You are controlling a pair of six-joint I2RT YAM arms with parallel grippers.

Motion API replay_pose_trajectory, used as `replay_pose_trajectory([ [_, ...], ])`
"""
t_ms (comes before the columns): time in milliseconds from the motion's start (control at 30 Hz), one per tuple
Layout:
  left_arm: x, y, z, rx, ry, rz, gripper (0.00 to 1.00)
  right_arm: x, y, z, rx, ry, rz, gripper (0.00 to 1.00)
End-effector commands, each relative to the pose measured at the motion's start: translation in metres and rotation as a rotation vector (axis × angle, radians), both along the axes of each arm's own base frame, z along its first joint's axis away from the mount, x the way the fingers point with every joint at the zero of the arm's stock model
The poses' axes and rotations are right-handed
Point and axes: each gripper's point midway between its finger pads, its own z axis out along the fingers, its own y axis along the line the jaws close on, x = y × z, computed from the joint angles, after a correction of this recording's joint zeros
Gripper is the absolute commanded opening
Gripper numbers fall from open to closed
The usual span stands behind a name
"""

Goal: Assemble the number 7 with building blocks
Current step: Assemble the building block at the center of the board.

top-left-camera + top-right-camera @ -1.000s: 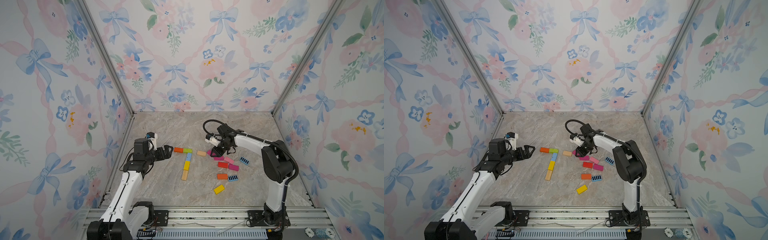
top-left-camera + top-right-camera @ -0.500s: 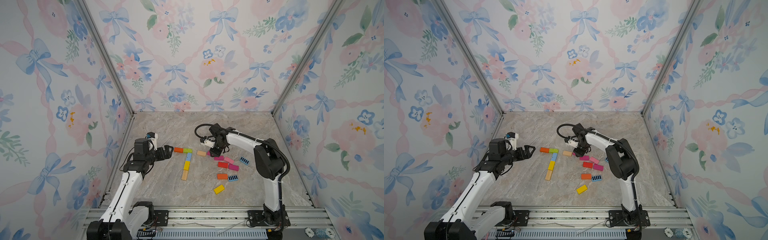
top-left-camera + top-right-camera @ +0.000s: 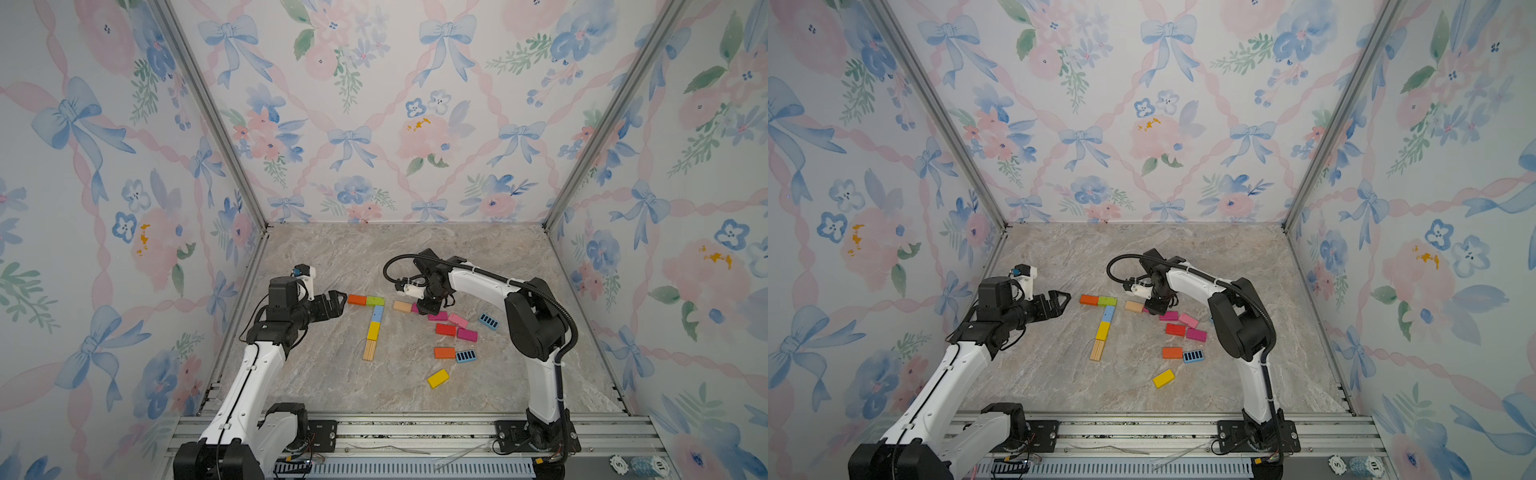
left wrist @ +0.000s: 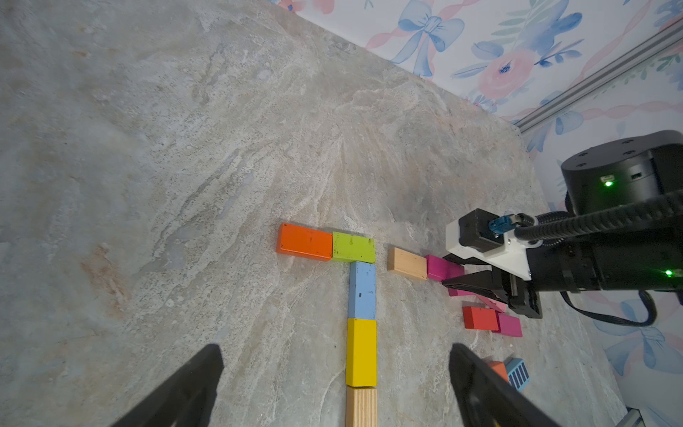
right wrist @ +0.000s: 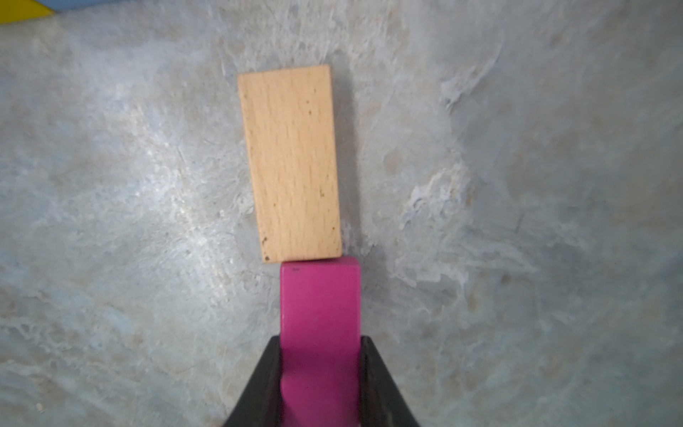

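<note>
Since the orange block (image 4: 305,242) and green block (image 4: 353,247) lie end to end as a top bar, and the light blue block (image 4: 362,290), yellow block (image 4: 361,352) and lined wood block (image 4: 361,406) run down from the green one, the number 7 (image 3: 373,330) reads complete, mid-table (image 3: 332,374). Judged left: little, perhaps tidying. Right fingers (image 5: 268,373) are clamped on a magenta block (image 5: 319,295), its free end against a tan block (image 5: 292,162) near the bar, apart from it. Left fingers (image 4: 184,395) are spread wide, empty, near the orange end. Spare blocks (image 3: 446,329) are scattered on the right arm's side.

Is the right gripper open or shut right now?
Shut: the right gripper clamps the magenta block, jaws pressed against both its sides in the right wrist view.
</note>
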Motion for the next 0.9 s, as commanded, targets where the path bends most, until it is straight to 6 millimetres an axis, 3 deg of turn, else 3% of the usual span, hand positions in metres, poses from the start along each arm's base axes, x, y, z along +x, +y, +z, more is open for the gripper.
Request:
replay_pose_trajectory([
  [0, 0.000, 0.000, -0.002, 0.013, -0.008, -0.007, 0.98, -0.014, -0.009, -0.026, -0.065, 0.074, 0.032, 0.26],
  [300, 0.000, 0.000, -0.004, 0.012, -0.001, -0.008, 0.98, -0.022, -0.009, -0.033, -0.051, 0.119, 0.040, 0.31],
  [633, 0.000, -0.001, -0.005, 0.012, 0.002, -0.009, 0.98, -0.014, -0.017, -0.033, -0.034, 0.106, -0.016, 0.61],
  [867, 0.000, -0.001, -0.005, 0.013, 0.003, -0.008, 0.98, -0.009, -0.022, -0.021, 0.016, 0.096, -0.052, 0.62],
])
